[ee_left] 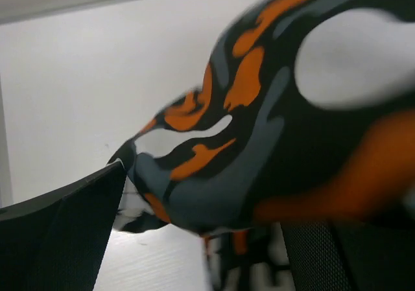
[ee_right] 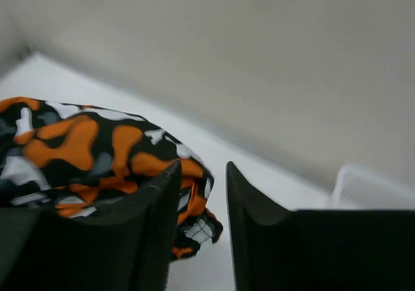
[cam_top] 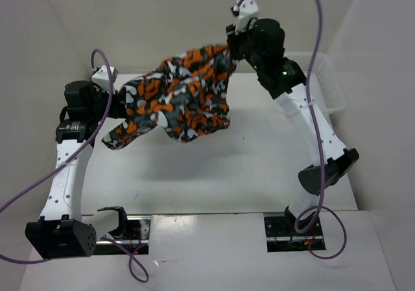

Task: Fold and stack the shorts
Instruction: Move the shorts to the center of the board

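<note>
The shorts (cam_top: pixel 181 100), printed in orange, white, black and grey-teal blotches, hang bunched in the air above the white table (cam_top: pixel 227 174), loose between both open grippers. My left gripper (cam_top: pixel 122 104) is open at their lower left end. In the left wrist view the fabric (ee_left: pixel 259 142) drapes over and between the fingers of that gripper (ee_left: pixel 214 203). My right gripper (cam_top: pixel 231 50) has just let go of the upper right corner, raised high at the back. In the right wrist view a fold of the shorts (ee_right: pixel 84 142) runs in between the fingers of that gripper (ee_right: pixel 202 168).
A white mesh basket (cam_top: pixel 324 83) stands at the back right by the wall, beside the right arm; it also shows in the right wrist view (ee_right: pixel 369 187). Walls close in the table at the back and on both sides.
</note>
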Robot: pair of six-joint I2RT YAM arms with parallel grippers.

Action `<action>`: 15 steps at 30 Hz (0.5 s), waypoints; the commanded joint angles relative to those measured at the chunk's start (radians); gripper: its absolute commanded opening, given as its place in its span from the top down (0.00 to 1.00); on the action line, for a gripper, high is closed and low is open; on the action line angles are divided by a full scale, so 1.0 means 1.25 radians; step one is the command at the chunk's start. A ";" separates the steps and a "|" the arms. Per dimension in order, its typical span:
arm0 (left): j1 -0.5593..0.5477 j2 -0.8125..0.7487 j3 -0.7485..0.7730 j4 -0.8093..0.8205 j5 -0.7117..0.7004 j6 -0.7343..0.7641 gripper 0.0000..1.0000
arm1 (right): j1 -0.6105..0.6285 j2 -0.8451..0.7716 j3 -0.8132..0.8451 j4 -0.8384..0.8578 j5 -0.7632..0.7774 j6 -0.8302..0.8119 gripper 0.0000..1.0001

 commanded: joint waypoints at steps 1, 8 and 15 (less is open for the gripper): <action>0.003 -0.001 -0.020 -0.013 -0.015 0.003 0.00 | -0.046 -0.036 -0.139 -0.029 0.044 0.063 0.60; 0.010 0.037 -0.019 -0.106 -0.074 0.003 0.00 | -0.214 -0.075 -0.327 -0.116 -0.228 0.094 0.24; -0.006 0.043 -0.055 -0.387 -0.048 0.003 0.00 | -0.178 -0.162 -0.698 -0.082 -0.376 0.106 0.22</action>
